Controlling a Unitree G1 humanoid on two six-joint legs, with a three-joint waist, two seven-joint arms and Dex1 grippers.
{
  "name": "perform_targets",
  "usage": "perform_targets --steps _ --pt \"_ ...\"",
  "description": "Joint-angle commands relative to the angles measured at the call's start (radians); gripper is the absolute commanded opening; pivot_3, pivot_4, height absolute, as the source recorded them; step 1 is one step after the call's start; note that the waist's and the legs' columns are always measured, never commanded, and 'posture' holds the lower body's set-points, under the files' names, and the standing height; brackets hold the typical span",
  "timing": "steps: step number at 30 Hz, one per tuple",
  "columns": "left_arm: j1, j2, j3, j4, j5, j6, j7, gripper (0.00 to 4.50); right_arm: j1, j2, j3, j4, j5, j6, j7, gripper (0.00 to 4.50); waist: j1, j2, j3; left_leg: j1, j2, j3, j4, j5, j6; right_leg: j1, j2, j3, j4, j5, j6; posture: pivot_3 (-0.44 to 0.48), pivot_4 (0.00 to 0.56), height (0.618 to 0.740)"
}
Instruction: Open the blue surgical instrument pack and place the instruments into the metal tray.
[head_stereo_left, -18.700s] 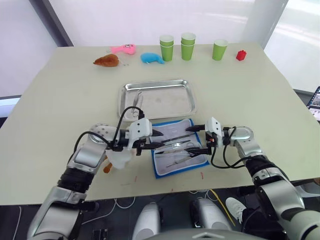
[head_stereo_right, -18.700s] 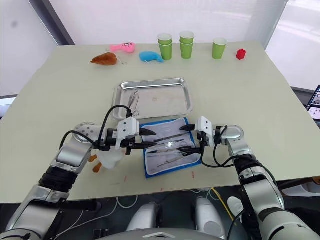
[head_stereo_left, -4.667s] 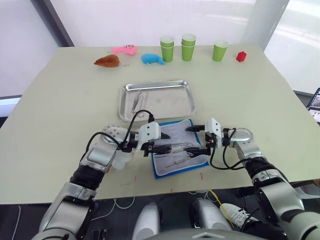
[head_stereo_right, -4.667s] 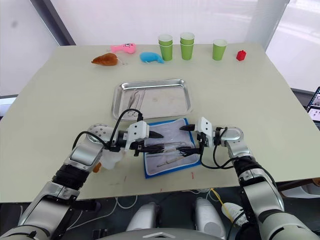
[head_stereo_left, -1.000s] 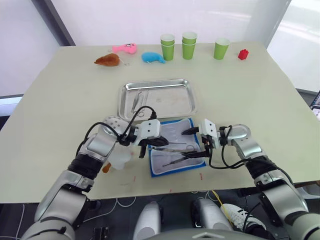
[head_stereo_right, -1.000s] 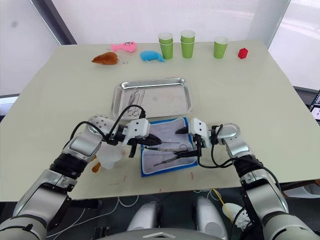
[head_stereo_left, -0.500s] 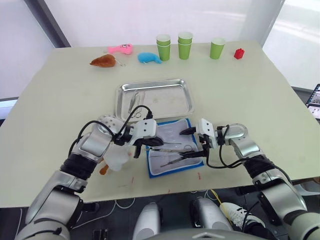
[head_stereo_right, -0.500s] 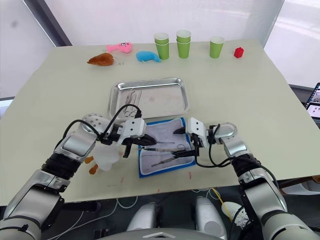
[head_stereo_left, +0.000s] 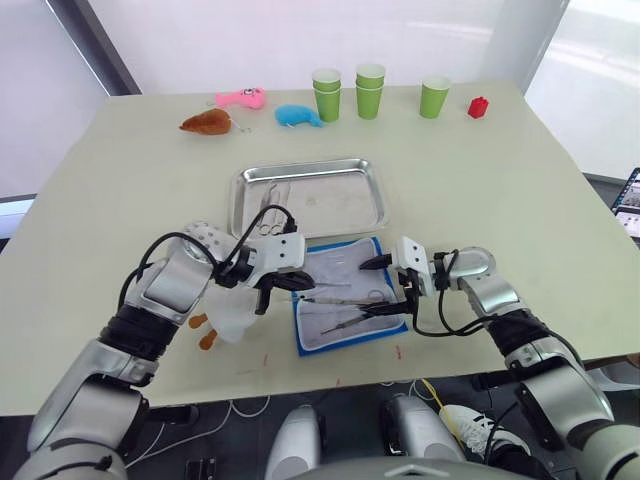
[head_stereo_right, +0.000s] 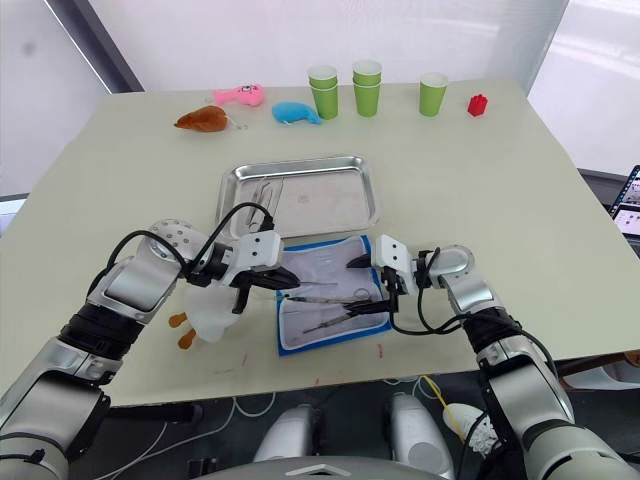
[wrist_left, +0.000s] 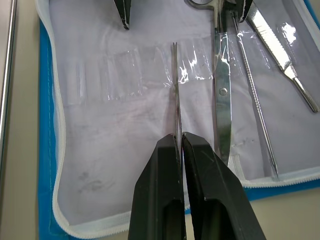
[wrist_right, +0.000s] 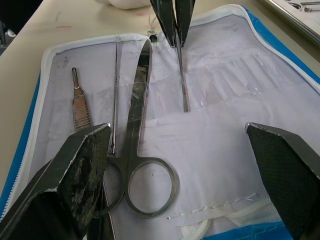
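The pack (head_stereo_left: 348, 302) lies open near the table's (head_stereo_left: 520, 190) front edge, just in front of the tray (head_stereo_left: 312, 197), with scissors (wrist_right: 140, 165), a thin probe (wrist_right: 116, 90) and a flat handled tool (wrist_right: 80, 107) on its pale lining. Our left gripper (wrist_left: 179, 142) has its fingers pressed together on a slim straight tool (wrist_left: 176, 85) at the pack's left part. Compared with half a second ago, our left arm has drawn back toward the table's left side, so we judge the tool is sliding free of its clear sleeve. Our right gripper (head_stereo_left: 382, 288) has its fingers spread wide over the pack's right side, one tip low by the lining, which likely steadies it. A few instruments (head_stereo_left: 268, 200) already lie in the tray's left end. A white soft thing (head_stereo_left: 232, 315) sits left of the pack; cups (head_stereo_left: 370, 90) and toys (head_stereo_left: 298, 115) line the far edge.
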Motion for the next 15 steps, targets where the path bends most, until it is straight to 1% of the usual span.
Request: perform_targets --steps 1,8,15 --pt "-0.018 0.022 0.052 -0.035 -0.012 0.008 -0.006 0.06 0.062 -0.012 0.089 0.112 -0.111 0.037 -0.031 4.5 0.0 0.0 0.0 0.0 0.0 0.0 0.0 0.0 0.0 0.0 0.0 0.0 0.0 0.0 0.0 0.0 0.15 0.74" --pt "-0.016 0.053 0.059 -0.039 -0.014 0.007 -0.037 0.06 0.058 -0.008 0.087 0.121 -0.112 0.033 -0.036 4.5 -0.001 0.0 0.0 0.0 0.0 0.0 0.0 0.0 0.0 0.0 0.0 0.0 0.0 0.0 0.0 0.0 0.15 0.74" --pt "0.006 0.107 0.073 -0.055 -0.022 0.009 -0.081 0.06 0.059 -0.007 0.086 0.125 -0.111 0.026 -0.036 4.5 -0.001 0.0 0.0 0.0 0.0 0.0 0.0 0.0 0.0 0.0 0.0 0.0 0.0 0.0 0.0 0.0 0.15 0.74"
